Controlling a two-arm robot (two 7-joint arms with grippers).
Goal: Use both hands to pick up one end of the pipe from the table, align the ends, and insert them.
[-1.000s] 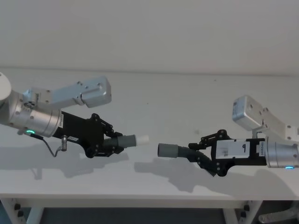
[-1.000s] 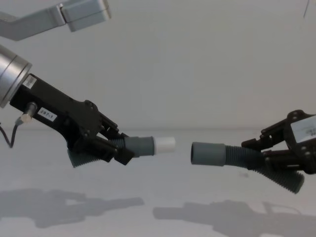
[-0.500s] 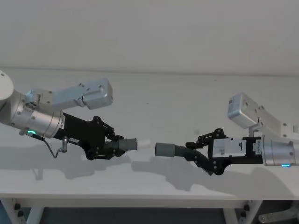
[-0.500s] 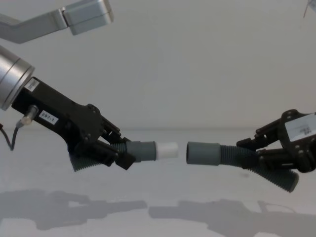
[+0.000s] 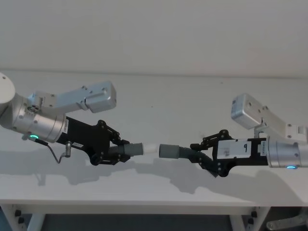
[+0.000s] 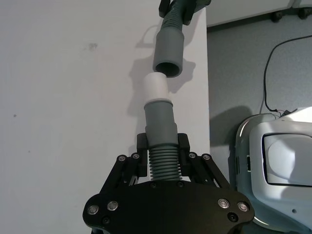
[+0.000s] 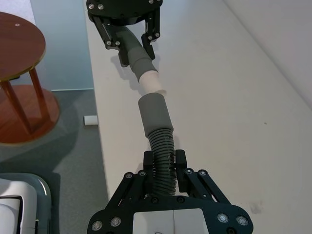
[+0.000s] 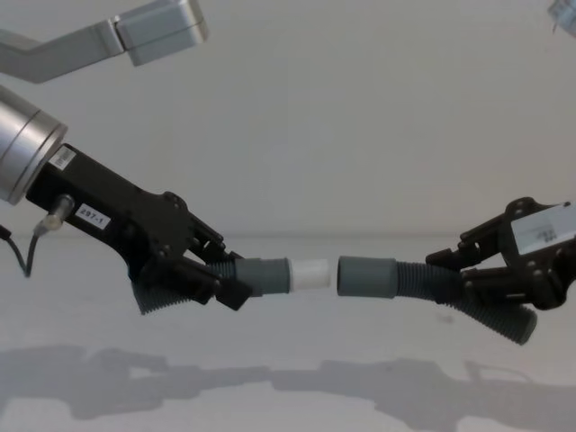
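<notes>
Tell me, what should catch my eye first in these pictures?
Two black grippers meet in mid-air above the pale table, each clamped on a piece of dark grey pipe. The left gripper holds the piece with the white tip, the right gripper the piece with the wide grey collar. The tip sits right at the collar's mouth, not yet pushed in.

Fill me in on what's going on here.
The left tool is shut on the stubby pipe piece, the right tool on the corrugated piece, both held above the table. The white tip faces the grey collar, nearly lined up, a slim gap between. Not yet inserted.
</notes>
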